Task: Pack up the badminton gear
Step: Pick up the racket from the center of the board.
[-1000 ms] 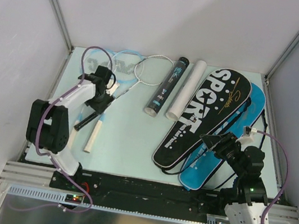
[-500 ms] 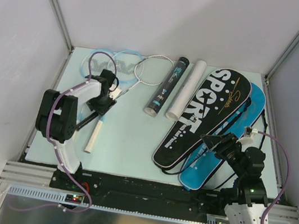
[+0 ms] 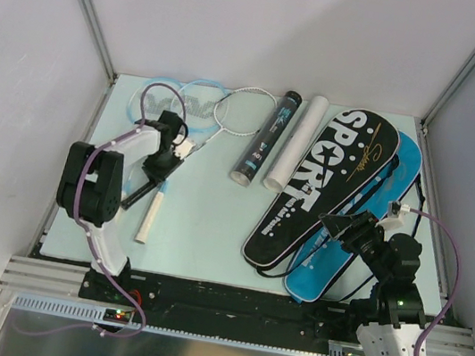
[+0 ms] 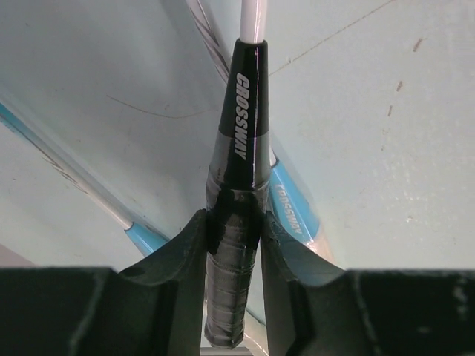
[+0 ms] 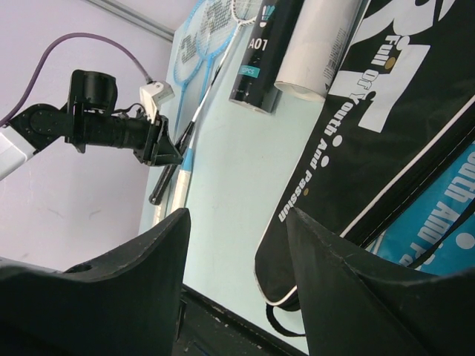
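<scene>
Black white-dotted bag (image 3: 328,179), blue bag (image 3: 323,277), white tube (image 3: 298,144).

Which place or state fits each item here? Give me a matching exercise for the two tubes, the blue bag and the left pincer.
Items:
1. black tube
2. white tube
3. blue bag
4. left pincer

Places or states:
A. partly under the black bag
B. closed on a black racket handle
C. between the black tube and the black bag
D. just left of the white tube

Pairs: 1-D, 2-C, 3-A, 4-B
</scene>
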`<state>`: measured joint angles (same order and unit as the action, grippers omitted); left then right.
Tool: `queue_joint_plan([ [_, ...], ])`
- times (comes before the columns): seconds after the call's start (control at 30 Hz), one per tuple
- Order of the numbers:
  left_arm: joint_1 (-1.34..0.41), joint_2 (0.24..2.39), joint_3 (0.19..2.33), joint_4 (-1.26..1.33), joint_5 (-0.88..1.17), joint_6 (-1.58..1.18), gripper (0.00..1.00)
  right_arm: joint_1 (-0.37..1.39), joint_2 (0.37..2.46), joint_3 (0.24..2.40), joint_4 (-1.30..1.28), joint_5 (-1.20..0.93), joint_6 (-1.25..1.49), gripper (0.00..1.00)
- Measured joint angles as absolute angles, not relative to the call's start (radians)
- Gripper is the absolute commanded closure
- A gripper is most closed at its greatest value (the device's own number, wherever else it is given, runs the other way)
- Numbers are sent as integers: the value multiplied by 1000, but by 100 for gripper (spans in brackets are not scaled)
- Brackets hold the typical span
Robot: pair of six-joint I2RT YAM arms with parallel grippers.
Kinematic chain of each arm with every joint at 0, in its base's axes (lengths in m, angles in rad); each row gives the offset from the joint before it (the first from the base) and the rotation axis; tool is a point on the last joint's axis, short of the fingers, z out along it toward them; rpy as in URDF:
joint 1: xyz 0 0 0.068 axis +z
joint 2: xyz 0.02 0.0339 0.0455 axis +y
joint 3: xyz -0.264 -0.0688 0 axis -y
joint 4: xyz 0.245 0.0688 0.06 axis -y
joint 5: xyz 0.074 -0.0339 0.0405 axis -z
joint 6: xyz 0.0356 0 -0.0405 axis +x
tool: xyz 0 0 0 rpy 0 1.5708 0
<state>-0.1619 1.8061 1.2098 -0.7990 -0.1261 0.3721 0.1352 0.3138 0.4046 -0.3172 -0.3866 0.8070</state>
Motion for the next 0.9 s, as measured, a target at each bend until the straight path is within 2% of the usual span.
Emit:
queue_joint_plan([
  [0.47,-177,1598,1252,-879,-64,249,100,135,350,405,-323,-384,818,40],
  [0.9,-303,1341,1251,-852,-23,65,100,149,393,406,-311,-368,865,41],
])
